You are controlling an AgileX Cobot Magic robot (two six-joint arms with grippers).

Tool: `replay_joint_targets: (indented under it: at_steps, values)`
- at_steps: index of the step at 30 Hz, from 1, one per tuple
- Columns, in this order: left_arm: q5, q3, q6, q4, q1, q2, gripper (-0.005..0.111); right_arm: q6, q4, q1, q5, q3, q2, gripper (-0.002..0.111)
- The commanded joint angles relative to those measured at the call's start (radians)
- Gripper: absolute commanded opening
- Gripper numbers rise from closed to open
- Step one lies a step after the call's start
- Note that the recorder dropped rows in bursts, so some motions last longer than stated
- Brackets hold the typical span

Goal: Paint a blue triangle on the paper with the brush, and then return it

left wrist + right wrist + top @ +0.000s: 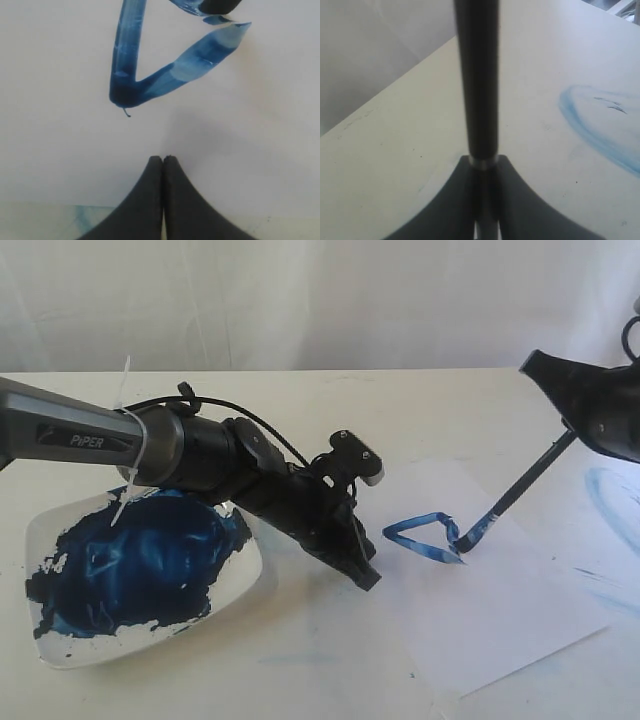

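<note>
The right pincer (484, 163), clamped on the brush (522, 483), should press lightly and drag its tip evenly to close the last corner of the blue triangle (424, 536) on the paper (500, 615), while the left pincer (163, 161), jaws together, seems to pin the paper's edge to the counter (330, 680).

Worktop (400, 400): pale cream, flat, spanning the whole lower frame. Lying on it: white dish (45, 535) smeared with dark blue paint, lower left; white paper (500, 610), lower right. Pale blue smears (610, 490) mark the right edge.
</note>
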Motion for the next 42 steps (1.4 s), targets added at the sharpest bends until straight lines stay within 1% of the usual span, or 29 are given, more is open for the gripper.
replay_joint_targets:
  at_steps: [1,32,38,42]
  values:
    - [0.014,0.002,0.001,-0.009,-0.003,-0.005,0.000,-0.022,-0.002,0.004,0.011,0.012,-0.019,0.000]
    - [0.016,0.002,0.001,-0.009,-0.003,-0.005,0.000,-0.013,-0.002,0.003,0.126,0.124,-0.118,0.000]
    - [0.016,0.002,0.001,-0.009,-0.003,-0.005,0.000,-0.013,-0.002,0.003,0.111,0.126,-0.130,0.000]
    - [0.016,0.002,0.001,-0.009,-0.003,-0.005,0.000,-0.008,-0.008,0.003,0.045,0.123,-0.167,0.000]
